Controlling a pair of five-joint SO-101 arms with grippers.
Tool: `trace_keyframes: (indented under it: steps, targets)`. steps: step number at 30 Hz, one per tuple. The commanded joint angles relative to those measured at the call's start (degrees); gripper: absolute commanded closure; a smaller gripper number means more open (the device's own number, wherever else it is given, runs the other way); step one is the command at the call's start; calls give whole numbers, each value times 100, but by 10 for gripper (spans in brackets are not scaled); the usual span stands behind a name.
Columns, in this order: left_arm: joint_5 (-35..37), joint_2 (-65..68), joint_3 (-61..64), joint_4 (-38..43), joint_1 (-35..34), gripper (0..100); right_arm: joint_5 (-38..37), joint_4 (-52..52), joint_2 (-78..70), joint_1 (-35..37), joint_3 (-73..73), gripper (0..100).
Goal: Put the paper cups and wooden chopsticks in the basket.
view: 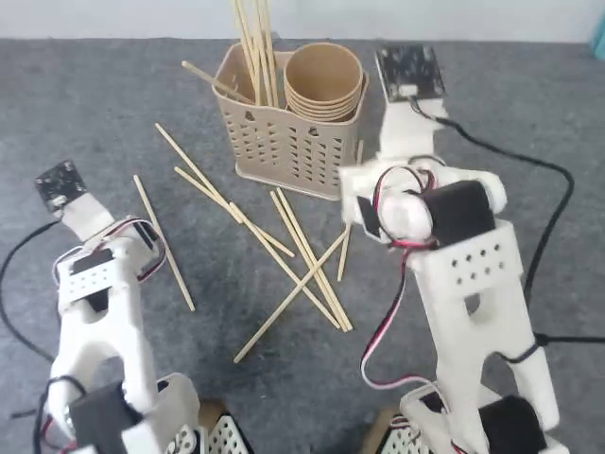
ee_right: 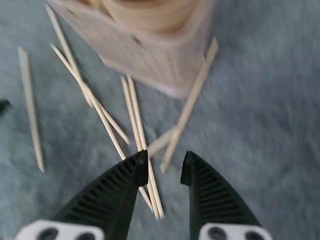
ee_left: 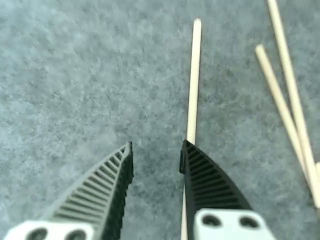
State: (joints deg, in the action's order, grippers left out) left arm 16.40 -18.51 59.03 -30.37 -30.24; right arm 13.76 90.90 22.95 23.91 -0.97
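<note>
Fingers of my left gripper (ee_left: 157,148) are spread apart with nothing between them, low over the table (ee_left: 60,75) and well off to one side of the basket (view: 274,147). A lone chopstick (ee_left: 193,80) runs under one of those fingers, not through the gap; two more lie near it on the basket's side. My right gripper (ee_right: 165,159) is spread as well and holds nothing. It hangs over the scattered chopsticks (ee_right: 135,115) that lie crossed on the table just in front of the basket. One of these lies by the basket's near corner; I cannot tell whether it touches. Inside the basket sits a stack of cups (view: 324,74). Beside the cups, several sticks (view: 253,43) stand upright in the basket, and one slants out over its rim.
</note>
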Motion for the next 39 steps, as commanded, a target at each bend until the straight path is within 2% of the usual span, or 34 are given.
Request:
trace_keyframes:
  steps: [1, 5, 9, 18, 26, 30, 34, 39]
  targets:
    - [9, 571, -646, -70, 167, 855, 70, 40, 251, -514, 844, 898]
    - [9, 1266, -1411, -633, 176, 855, 70, -787, 251, -884, 2286, 996]
    - [18, 1811, -2062, -1011, 202, 855, 97, -1912, 251, -1077, 3622, 983]
    - [18, 2875, -3275, -1187, 598, 855, 97, -4971, 251, -1068, 6101, 991]
    - [686, 4413, -5112, -2664, 492, 855, 97, -5112, 251, -1024, 6242, 991]
    - [985, 5046, -5912, -3156, 422, 869, 97, -5121, 251, -1024, 6242, 991]
    - [712, 5152, -6132, -3349, 440, 998, 79, -5138, 251, -1024, 6242, 991]
    - [404, 4695, -5745, -3385, 624, 987, 70, -5156, 242, -1024, 6242, 991]
